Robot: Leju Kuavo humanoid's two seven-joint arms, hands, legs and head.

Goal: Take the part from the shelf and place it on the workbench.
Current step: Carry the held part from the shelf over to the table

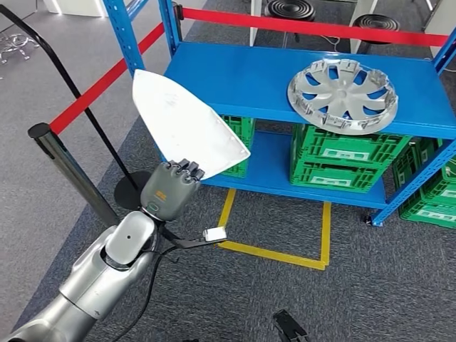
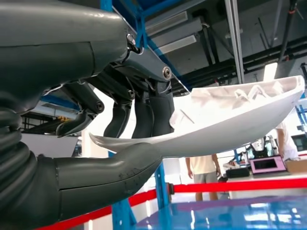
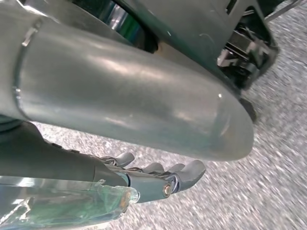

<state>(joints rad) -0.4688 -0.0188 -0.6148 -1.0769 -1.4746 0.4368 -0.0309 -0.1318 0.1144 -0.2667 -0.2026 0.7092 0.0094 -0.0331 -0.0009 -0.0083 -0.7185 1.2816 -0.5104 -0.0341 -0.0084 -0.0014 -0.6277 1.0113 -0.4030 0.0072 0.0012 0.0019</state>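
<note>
My left robot hand pinches the white part at its broad lower end, dark fingers on one face and the thumb under the other, as the left wrist view shows. The part hangs in the left-centre of the head view, lifted in front of the blue shelf's left end, not touching it. Its long axis runs from the grip at lower centre up to a narrow tip pointing to the upper left of the frame. I judge the risk lies in that one-ended hold: most of the part stands out past my fingers, so a quick turn toward the worktop could lever it loose, or swing the tip into the blue upright or red bar just beside it. My right robot hand hangs over grey carpet, fingers loosely apart, holding nothing.
</note>
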